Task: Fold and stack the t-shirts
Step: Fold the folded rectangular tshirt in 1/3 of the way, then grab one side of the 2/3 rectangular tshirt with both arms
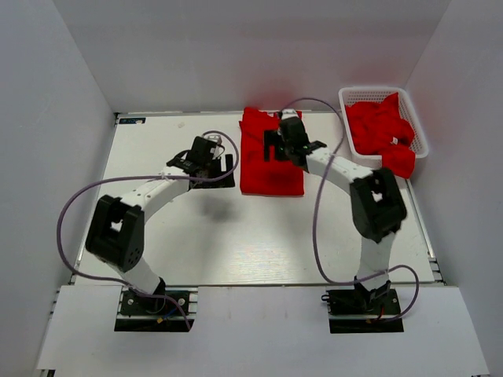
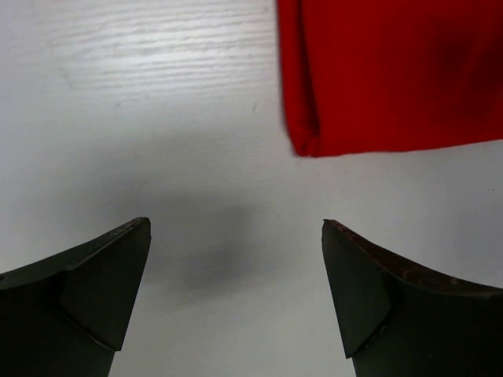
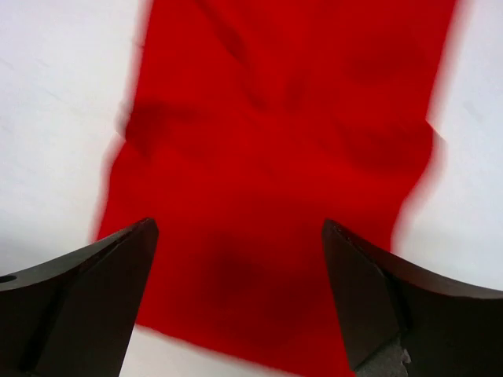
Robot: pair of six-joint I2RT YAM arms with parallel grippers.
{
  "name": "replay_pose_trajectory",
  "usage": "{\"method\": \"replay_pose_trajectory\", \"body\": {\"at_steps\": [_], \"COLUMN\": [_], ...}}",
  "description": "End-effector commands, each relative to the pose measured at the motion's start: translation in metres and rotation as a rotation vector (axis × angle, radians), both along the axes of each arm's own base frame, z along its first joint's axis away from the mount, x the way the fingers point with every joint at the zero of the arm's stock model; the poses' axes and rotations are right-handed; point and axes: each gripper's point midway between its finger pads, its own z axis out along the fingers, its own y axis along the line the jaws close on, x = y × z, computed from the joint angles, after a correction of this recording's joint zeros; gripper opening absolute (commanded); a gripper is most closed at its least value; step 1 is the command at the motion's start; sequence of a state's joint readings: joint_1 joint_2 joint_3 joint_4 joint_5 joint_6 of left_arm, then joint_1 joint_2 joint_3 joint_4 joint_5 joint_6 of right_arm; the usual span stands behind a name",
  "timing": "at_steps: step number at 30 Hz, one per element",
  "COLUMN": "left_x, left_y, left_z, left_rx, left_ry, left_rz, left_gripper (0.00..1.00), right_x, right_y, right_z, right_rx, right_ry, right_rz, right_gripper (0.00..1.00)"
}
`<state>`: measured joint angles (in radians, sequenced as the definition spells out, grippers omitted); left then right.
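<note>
Right wrist view: right end effector (image 3: pixel 237 226) released, empty, above folded t-shirt (image 3: pixel 275 157) flat on worktop (image 3: pixel 55 118); cloth edges blurred. Left end effector (image 2: pixel 236 224) released, over worktop near the shirt's corner. Basket (image 1: pixel 346 94), far right, holds crumpled t-shirts (image 1: pixel 381 126), one draped over its near rim. Right arm hides part of the folded t-shirt from above.

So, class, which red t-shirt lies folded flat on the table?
The t-shirt below the right gripper; the other t-shirts sit crumpled in the white basket.

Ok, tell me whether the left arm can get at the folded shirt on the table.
Probably yes: the left gripper hangs open above the table, a corner of the folded t-shirt just ahead, nothing between them.
</note>
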<state>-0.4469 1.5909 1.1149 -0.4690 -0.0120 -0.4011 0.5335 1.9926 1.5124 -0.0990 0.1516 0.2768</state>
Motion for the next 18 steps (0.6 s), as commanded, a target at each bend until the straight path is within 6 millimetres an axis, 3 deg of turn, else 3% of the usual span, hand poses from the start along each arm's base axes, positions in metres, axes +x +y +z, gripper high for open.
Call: {"method": "replay_pose_trajectory", "body": {"at_steps": [1,4,8,9,13,18], "left_x": [0.029,0.049,0.062,0.063,0.062,0.051], "left_y": [-0.03,-0.043,-0.059,-0.057,-0.063,-0.059], "left_z": [0.01,0.01,-0.009,-0.022,-0.037,-0.068], "left_rx": [-0.063,-0.054,-0.02,0.006,0.058,0.138], "left_ry": [-0.057,-0.07,-0.043,-0.015,0.006,0.077], "left_rz": [-0.099,-0.125,-0.156,-0.158,-0.159,-0.153], "left_gripper": [1.0,1.0,1.0,1.0,1.0,1.0], "right_x": [-0.021,-0.048,-0.075,-0.078,-0.088,-0.09], "right_y": [-0.069,-0.109,-0.146,-0.156,-0.166,-0.162], "right_z": [0.04,0.019,0.001,-0.002,-0.016,-0.024], "right_rx": [-0.101,-0.189,-0.257,-0.261,-0.249,-0.207], "right_ry": [-0.092,-0.019,0.07,0.089,0.136,0.181], "right_rz": [-0.214,-0.312,-0.43,-0.455,-0.473,-0.443], "right_gripper": [0.9,0.9,0.9,0.9,0.9,0.9]}}
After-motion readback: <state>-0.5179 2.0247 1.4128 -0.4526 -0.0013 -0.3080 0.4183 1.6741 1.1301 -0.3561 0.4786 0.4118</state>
